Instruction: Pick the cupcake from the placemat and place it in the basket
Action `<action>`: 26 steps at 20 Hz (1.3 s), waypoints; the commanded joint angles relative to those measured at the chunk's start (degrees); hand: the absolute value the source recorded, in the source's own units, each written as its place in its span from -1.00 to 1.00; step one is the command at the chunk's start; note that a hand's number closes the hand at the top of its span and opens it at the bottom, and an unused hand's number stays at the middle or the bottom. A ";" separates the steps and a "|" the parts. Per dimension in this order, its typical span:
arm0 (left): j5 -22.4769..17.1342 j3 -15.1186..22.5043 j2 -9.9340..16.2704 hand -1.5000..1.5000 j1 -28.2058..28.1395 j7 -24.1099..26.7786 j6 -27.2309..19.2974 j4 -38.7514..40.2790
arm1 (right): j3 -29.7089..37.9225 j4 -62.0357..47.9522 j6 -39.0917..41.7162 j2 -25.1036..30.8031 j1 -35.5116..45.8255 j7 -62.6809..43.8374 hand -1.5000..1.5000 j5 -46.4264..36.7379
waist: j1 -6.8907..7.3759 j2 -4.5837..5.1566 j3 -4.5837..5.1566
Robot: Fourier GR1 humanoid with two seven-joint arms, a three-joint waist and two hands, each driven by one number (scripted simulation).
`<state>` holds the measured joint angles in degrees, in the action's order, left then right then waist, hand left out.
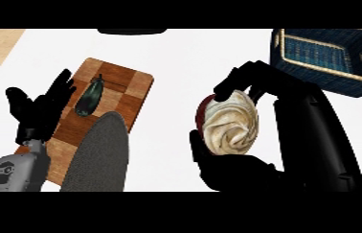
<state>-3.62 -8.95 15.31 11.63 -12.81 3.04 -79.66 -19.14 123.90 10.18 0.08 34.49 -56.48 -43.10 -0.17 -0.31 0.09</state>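
The cupcake (231, 122), with cream swirled frosting and a dark red case, is held up close in the head view at centre right. My right hand (240, 172) is curled round it, fingers over its top and thumb beneath. It hangs above the white counter, left of and below the dark blue woven basket (311, 57) at the upper right. The grey oval placemat (97, 155) lies at the lower left with nothing on it. My left hand (42, 107) rests open at the far left, fingers up.
A wooden checkered cutting board (124, 86) lies left of centre, partly under the placemat, with a dark eggplant (90, 97) on it. A dark object (132, 31) sits at the counter's far edge. The wooden counter edge (8, 40) shows at the top left.
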 commanded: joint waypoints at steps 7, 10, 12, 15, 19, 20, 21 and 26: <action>0.02 -0.07 -0.19 0.00 -1.19 0.97 1.00 -0.77 | 15.21 -16.11 0.84 1.91 21.87 -2.62 1.00 -2.44 | 0.85 0.33 -0.03; -0.97 -0.58 0.92 0.00 -0.90 -2.61 1.40 -4.23 | 19.87 -19.02 1.61 5.35 24.55 -1.82 1.00 -1.95 | 0.90 0.22 -0.07; -0.62 -1.29 0.79 0.00 0.27 -1.20 0.83 -1.53 | 21.16 -21.14 2.68 7.97 25.15 -1.03 1.00 -2.57 | 0.55 0.28 -0.06; -0.23 -0.67 0.97 0.00 1.59 -1.79 1.26 -1.35 | 23.91 -26.76 3.08 12.65 26.15 2.92 1.00 -2.93 | 0.48 0.33 -0.07; 0.63 -0.30 -0.72 0.00 1.39 0.57 0.41 1.43 | 27.31 -33.11 0.17 17.45 24.81 8.75 1.00 -3.88 | 0.37 0.47 -0.07; -0.79 -0.03 -0.56 0.00 1.09 -2.56 1.18 -2.71 | 28.89 -37.18 -0.29 18.31 26.99 9.75 1.00 -3.20 | 0.82 0.41 -0.09; 1.67 1.17 -0.85 0.00 -3.47 0.48 0.77 -3.81 | 30.80 -37.47 0.06 20.28 26.81 11.61 1.00 -1.82 | 0.92 0.36 -0.09; 0.60 -0.19 -1.03 0.00 -2.14 -1.06 0.43 -3.08 | 33.33 -45.02 -2.72 22.94 25.32 18.26 1.00 -0.26 | 0.77 0.38 -0.09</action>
<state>-3.67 -9.74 15.40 11.15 -13.27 4.40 -81.06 11.63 84.74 8.87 20.49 59.07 -42.34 -44.69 0.47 0.11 -0.01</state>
